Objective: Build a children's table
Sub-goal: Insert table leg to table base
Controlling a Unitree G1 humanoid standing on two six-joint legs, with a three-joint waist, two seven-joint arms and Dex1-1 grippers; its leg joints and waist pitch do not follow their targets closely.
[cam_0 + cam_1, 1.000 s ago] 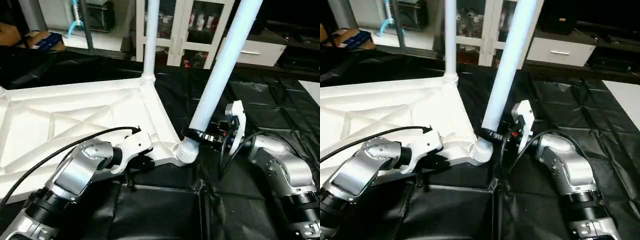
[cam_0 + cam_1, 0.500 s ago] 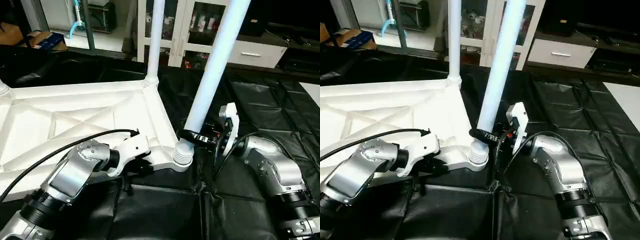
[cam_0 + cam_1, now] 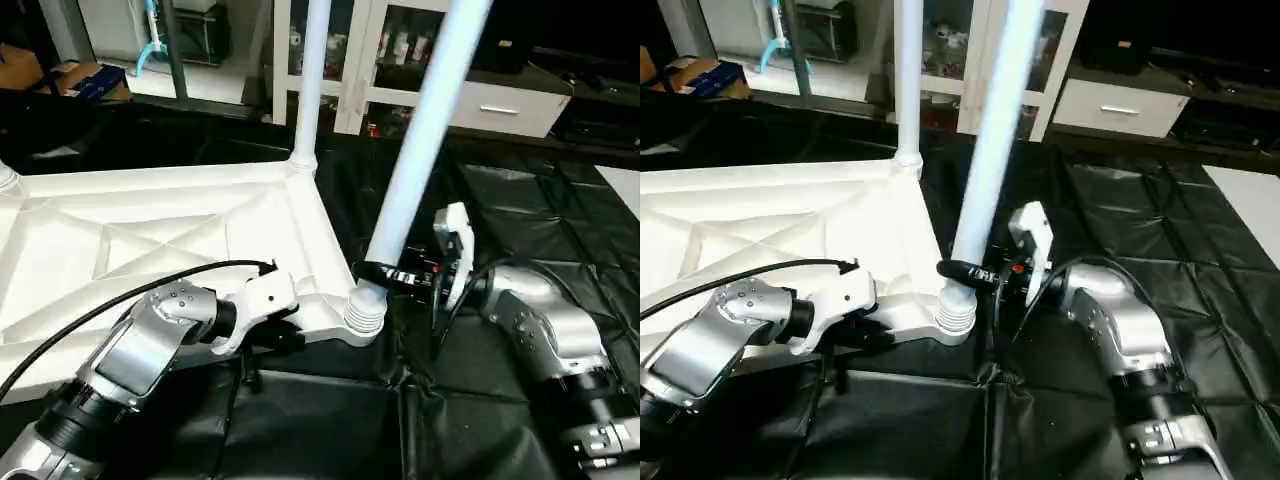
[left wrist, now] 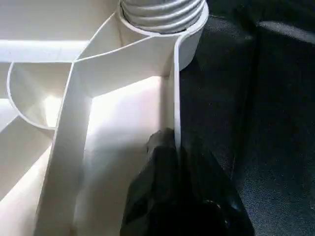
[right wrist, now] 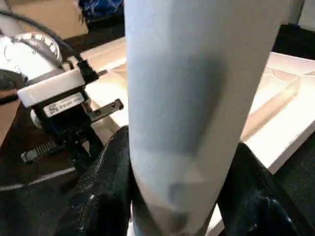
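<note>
Gripping the long white tapered plastic leg (image 3: 415, 160) just above its threads, the right claw (image 3: 385, 273) holds it tilted, seemingly half-seated; the left claw (image 4: 175, 157) pinches the white ribbed tabletop's rim (image 4: 173, 93).

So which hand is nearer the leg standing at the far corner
Right. The right hand grips the near leg, closer to the far leg; the left hand pinches the tabletop rim farther away.

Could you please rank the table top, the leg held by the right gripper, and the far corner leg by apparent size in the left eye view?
1. Table top.
2. Leg in the right gripper.
3. Far corner leg; farther off, so its thinner look is unsure.
</note>
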